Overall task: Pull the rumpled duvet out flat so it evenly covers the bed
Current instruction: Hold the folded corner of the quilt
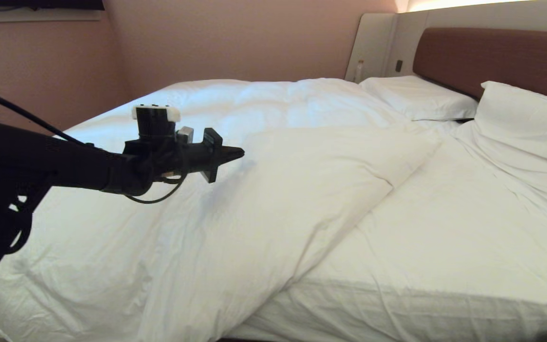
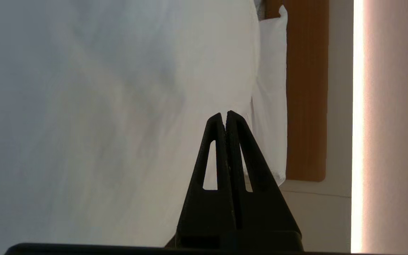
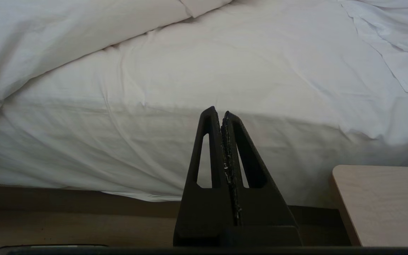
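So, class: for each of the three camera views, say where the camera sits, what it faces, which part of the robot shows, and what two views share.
Head view: on the head, looking down across the bed; the left gripper reaches over the duvet.
Left wrist view: behind the shut left gripper, facing along the duvet toward the headboard.
Right wrist view: behind the shut right gripper, low, facing the bed's side.
Shared: head and left wrist views both show the headboard.

The left tool (image 1: 238,153), jaws pressed together, hovers above the rumpled duvet (image 1: 235,209), which leaves the bed (image 1: 444,247) bare near two pillows (image 1: 416,97).
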Robot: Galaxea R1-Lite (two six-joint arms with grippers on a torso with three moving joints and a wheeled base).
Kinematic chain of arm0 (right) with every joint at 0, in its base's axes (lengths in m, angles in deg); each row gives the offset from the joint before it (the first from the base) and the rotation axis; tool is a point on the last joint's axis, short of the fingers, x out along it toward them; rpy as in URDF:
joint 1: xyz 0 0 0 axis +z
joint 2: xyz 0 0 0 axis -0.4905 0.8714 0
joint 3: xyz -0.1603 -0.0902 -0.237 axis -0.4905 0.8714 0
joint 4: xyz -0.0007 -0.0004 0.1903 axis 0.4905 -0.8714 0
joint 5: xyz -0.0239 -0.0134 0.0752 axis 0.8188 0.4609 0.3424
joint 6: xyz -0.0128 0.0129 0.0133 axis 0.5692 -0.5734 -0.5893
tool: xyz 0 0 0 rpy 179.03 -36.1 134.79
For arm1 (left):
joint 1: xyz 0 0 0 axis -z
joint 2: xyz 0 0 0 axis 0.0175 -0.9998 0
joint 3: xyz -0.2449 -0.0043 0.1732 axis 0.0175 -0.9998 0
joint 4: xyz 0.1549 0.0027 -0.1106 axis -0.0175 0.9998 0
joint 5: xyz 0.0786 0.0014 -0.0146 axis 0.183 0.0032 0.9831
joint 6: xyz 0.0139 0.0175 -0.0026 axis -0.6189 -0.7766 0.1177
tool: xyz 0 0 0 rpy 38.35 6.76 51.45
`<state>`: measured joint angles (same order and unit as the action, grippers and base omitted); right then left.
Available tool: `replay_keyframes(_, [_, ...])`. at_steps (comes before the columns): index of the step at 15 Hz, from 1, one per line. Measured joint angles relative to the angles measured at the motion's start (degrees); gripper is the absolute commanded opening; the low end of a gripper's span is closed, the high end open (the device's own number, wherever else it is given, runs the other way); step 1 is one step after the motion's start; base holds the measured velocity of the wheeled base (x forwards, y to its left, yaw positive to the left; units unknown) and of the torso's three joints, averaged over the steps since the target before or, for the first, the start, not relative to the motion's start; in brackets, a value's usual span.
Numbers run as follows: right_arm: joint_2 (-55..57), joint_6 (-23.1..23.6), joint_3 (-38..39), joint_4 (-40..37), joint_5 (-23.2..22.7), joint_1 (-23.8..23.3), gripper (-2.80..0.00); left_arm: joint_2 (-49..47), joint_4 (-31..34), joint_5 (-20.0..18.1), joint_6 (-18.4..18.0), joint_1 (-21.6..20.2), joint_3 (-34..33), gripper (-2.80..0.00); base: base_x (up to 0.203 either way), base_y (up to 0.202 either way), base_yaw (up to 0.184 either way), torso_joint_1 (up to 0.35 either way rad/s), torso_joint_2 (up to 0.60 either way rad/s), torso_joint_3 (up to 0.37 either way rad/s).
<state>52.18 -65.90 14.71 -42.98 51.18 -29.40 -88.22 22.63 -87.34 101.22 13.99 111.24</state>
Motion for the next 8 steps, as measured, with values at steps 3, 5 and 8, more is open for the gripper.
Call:
replay_keyframes(3, [0.0,0.0,0.0,0.0,0.0,0.0,-2.80,-1.4,-1.9,0.3,3.6,-0.8,-0.7,-2.80,0.000,0.000,0.000,0.000,0.00,0.000])
replay_keyframes(5, [0.0,0.0,0.0,0.0,0.0,0.0,-2.80,-1.6,-5.0,0.4,7.2,-1.7,-2.4,-2.80,0.000,0.000,0.000,0.000,0.00,0.000])
replay_keyframes(8, [0.0,0.0,0.0,0.0,0.0,0.0,-2.80,-1.9,-10.3,-0.1,14.8,-3.2,-3.7,-2.80,0.000,0.000,0.000,0.000,0.00,0.000])
